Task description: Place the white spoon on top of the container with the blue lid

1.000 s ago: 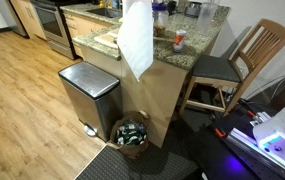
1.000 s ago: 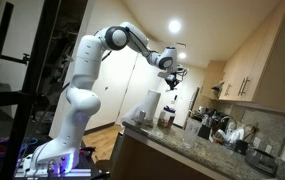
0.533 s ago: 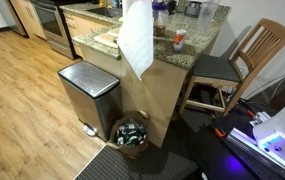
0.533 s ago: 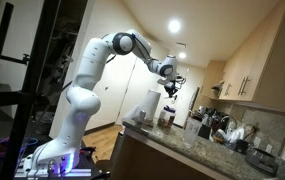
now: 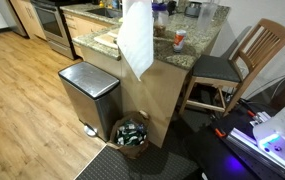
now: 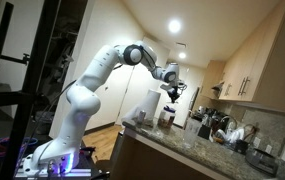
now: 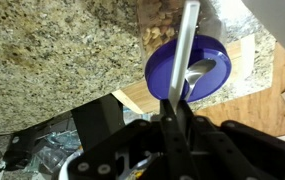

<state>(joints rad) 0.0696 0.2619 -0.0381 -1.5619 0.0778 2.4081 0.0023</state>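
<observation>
The jaws clamp the white spoon (image 7: pixel 186 48), its far end right at the edge of the frame, across the blue lid (image 7: pixel 159 72).

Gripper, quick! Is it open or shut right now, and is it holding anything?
Gripper: shut on the white spoon, which crosses the container with the blue lid in the wrist view.

The jaws pinch the white spoon (image 7: pixel 185 48), its handle crossing the blue lid (image 7: pixel 210 82).

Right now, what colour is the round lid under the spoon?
Deep blue. The lid beneath the spoon shows best in the wrist view.
</observation>
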